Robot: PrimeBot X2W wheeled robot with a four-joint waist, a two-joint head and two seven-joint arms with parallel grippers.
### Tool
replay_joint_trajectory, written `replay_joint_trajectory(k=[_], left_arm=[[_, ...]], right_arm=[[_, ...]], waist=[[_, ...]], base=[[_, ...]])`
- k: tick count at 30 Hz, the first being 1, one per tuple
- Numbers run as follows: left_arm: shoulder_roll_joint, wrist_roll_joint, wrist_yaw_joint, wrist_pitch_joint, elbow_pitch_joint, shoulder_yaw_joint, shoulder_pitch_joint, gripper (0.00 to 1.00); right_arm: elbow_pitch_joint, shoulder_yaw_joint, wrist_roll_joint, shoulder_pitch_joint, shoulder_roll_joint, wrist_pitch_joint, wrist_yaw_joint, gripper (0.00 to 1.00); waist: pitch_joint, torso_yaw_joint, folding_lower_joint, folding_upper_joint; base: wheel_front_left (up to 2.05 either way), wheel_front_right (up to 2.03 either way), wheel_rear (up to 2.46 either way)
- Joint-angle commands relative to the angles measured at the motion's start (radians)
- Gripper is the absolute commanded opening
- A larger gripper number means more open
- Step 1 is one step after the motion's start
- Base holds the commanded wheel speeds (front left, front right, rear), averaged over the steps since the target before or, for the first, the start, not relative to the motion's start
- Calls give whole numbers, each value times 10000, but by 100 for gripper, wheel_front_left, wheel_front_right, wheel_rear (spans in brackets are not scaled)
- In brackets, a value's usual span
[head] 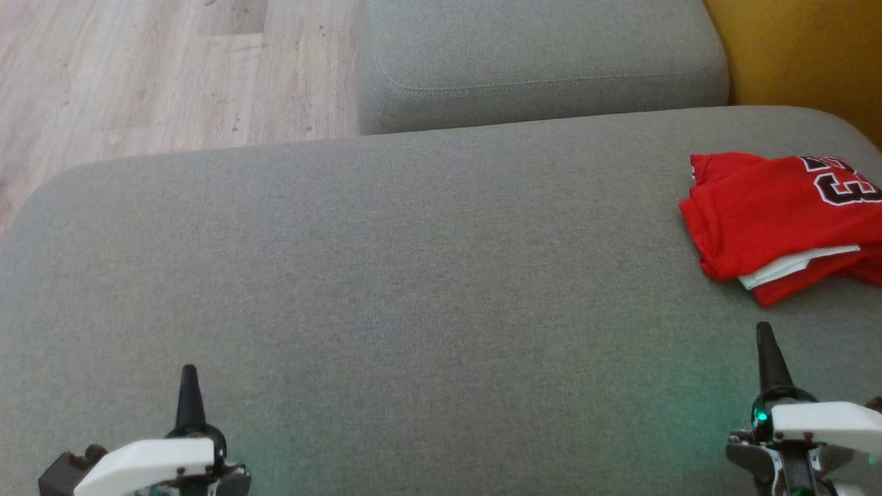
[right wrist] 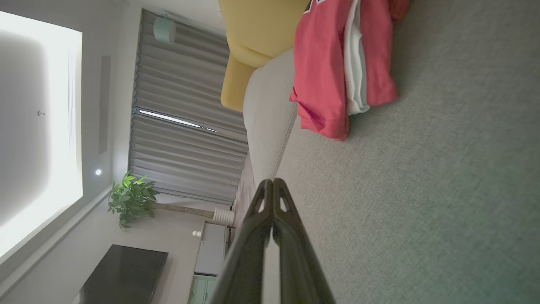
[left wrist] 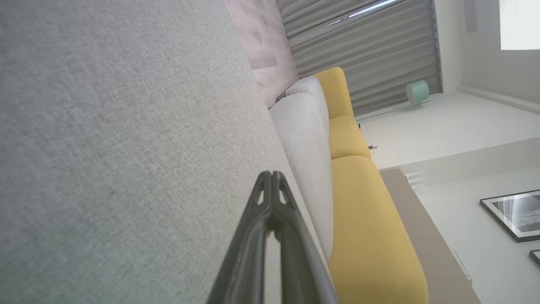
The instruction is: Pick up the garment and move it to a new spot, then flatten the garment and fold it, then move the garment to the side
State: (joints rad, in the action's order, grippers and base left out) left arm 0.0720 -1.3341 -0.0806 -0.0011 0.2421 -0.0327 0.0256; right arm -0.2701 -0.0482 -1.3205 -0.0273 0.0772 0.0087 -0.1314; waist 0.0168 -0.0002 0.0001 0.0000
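Garment (head: 778,220), red and folded, lies near the right edge of the grey couch (head: 413,275); my left gripper (head: 189,375) and right gripper (head: 765,334) rest empty, fingers pressed together.

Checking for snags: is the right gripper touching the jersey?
Apart. Head view shows bare cushion between the shut right gripper and the folded jersey; right wrist view shows that gap too.

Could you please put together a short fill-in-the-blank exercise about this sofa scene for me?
1. The garment is mostly ____ in colour.
2. It lies on the grey cushion, nearer the ____ hand.
3. The left hand and the right hand both have their fingers ____.
Missing words: red; right; shut.
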Motion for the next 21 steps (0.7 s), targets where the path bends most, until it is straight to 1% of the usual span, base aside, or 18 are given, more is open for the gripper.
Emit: replay_joint_trajectory(k=[1,21], left_arm=[[111,-255,-81,69,-265,339,-559,0],[88,-2530,-417,662,-44,908,-1154,0]], right_arm=[[320,83,-281,674,46,68,6,0],[280,-275,-2561,1196,-37,663,7,0]], waist=[[-8,1,-1,0],[-162,2,-1,0]], base=[[0,0,0],[0,0,0]])
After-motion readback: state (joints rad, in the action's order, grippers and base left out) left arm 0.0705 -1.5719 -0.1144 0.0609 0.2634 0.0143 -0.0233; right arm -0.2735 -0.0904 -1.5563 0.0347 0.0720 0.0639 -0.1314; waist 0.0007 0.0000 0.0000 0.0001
